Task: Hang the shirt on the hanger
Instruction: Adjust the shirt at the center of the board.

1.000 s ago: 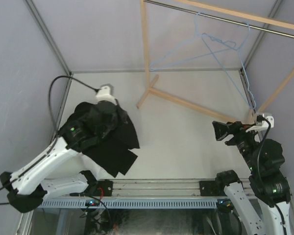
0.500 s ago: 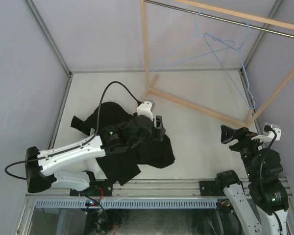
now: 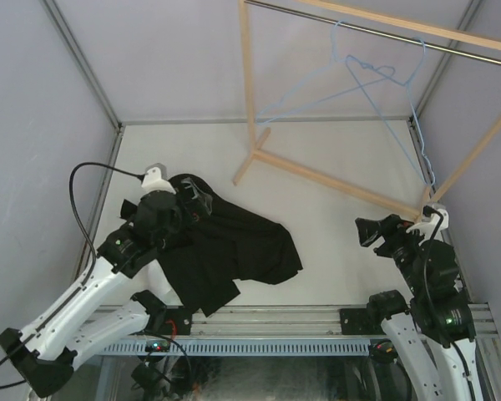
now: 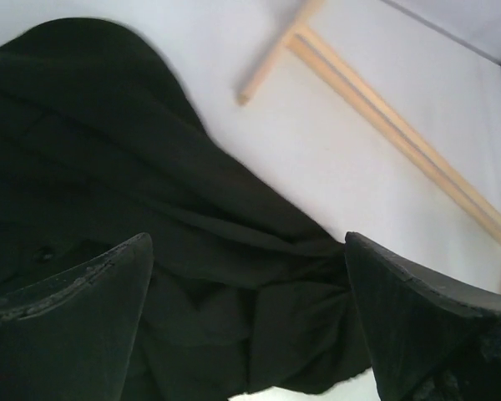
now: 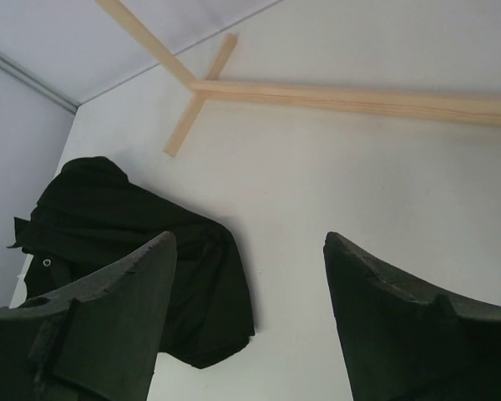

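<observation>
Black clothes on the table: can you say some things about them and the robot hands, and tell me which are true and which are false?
1. The black garment lies crumpled on the table. True.
2. The left gripper is squeezing it. False: its jaws stand wide open above the garment, holding nothing.
3. The blue wire hangers hang from the metal rail. True.
4. The right gripper holds a hanger. False: it is open and empty, off to the right of the garment.
</observation>
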{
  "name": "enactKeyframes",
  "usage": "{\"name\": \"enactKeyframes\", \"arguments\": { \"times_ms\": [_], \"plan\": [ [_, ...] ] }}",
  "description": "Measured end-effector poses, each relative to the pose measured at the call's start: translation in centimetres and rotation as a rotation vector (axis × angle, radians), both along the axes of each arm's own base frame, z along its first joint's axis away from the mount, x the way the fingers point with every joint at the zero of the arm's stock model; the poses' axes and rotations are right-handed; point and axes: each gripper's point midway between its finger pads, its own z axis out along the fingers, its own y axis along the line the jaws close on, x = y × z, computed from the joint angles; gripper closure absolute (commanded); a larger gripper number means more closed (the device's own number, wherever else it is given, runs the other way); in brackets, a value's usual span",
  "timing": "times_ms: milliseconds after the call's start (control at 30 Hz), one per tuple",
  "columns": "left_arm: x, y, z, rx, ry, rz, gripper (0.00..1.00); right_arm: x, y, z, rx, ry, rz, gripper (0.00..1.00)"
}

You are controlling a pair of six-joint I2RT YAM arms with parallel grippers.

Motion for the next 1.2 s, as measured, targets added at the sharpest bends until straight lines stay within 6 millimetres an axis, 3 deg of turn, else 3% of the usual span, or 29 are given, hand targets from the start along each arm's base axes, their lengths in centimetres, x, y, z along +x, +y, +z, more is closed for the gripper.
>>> {"name": "enactKeyframes", "arguments": {
  "times_ms": [133, 267, 467, 767, 900, 1067, 1200],
  "plan": [
    [0.9, 3.5, -3.4, 0.019, 0.076, 0.112, 0.00, 0.3, 0.9, -0.7, 0.012, 0.025, 0.042, 0.29],
    [1.0, 4.6, -7.3, 0.062, 0.187, 0.144, 0.00, 0.4, 1.5, -2.4, 0.021, 0.073, 0.069, 0.29],
    [1.1, 5.2, -9.5, 0.089, 0.257, 0.160, 0.00, 0.5, 1.9, -3.4, 0.031, 0.108, 0.083, 0.30],
    [1.5, 5.5, -12.2, 0.131, 0.329, 0.179, 0.10, 0.7, 2.1, -3.7, 0.036, 0.120, 0.089, 0.30],
    [2.3, 5.1, -13.2, 0.134, 0.339, 0.182, 0.29, 0.8, 2.2, -3.7, 0.038, 0.121, 0.093, 0.30],
    [3.5, 4.3, -14.1, 0.136, 0.345, 0.163, 0.76, 0.7, 2.3, -3.6, 0.042, 0.115, 0.096, 0.31],
    [4.0, 3.2, -14.2, 0.132, 0.350, 0.109, 0.99, 0.4, 1.9, -3.2, 0.043, 0.087, 0.081, 0.31]
  ]
}}
